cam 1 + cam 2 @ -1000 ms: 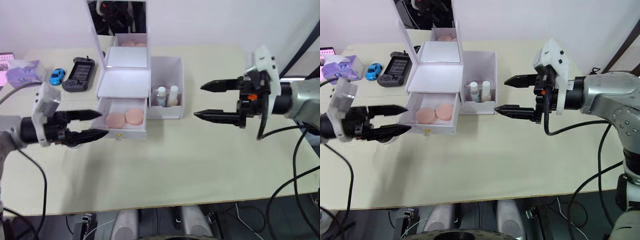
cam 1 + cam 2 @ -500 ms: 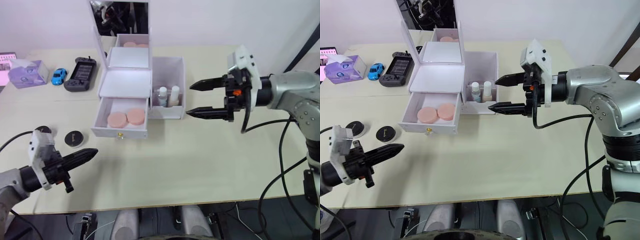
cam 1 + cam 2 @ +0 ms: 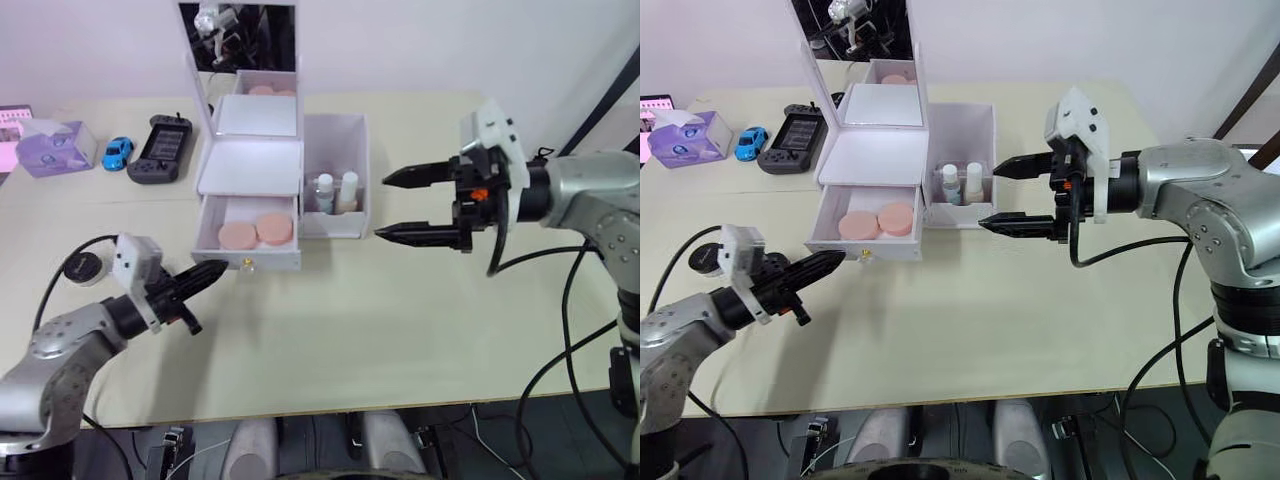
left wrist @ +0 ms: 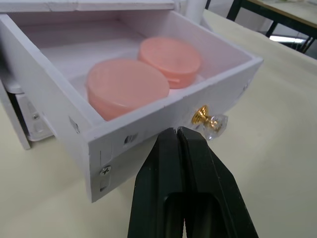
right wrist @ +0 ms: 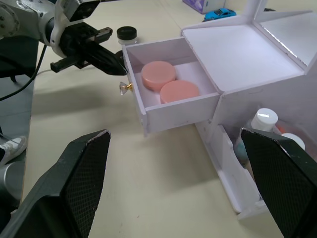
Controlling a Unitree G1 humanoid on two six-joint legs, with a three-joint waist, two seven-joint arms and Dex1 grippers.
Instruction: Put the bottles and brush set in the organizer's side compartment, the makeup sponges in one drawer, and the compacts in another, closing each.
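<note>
Pale table point(image 3: 400, 330) surface carries the white organizer point(image 3: 252, 165), with a plain wall behind it. The upper drawer point(image 3: 250, 235) stands pulled out, and both pink sponges point(image 4: 143, 74) lie flat inside it, side by side. The bottles point(image 3: 335, 192) stand upright in the side compartment point(image 3: 335, 140); the brush set cannot be made out there. One compact point(image 3: 83, 267) is seen on the table near the left arm, well apart from the organizer.

The step in hand is judged to be the closing of the sponge drawer. The left pincer point(image 4: 177, 136) is pressed shut, its tips held just in front of the drawer face, beside the gold knob point(image 4: 207, 119) and slightly to one side of it; contact is not established. The right pincer point(image 3: 405, 205) is held wide open above the table, just beyond the side compartment, and carries nothing.

For a sound closure, the push is best applied squarely to the drawer face near its centre, level with the knob, and directed straight along the runners. An off-centre push is judged likely to skew the drawer or shift the light organizer backwards. A slow, steady advance is advised until the face sits flush.
</note>
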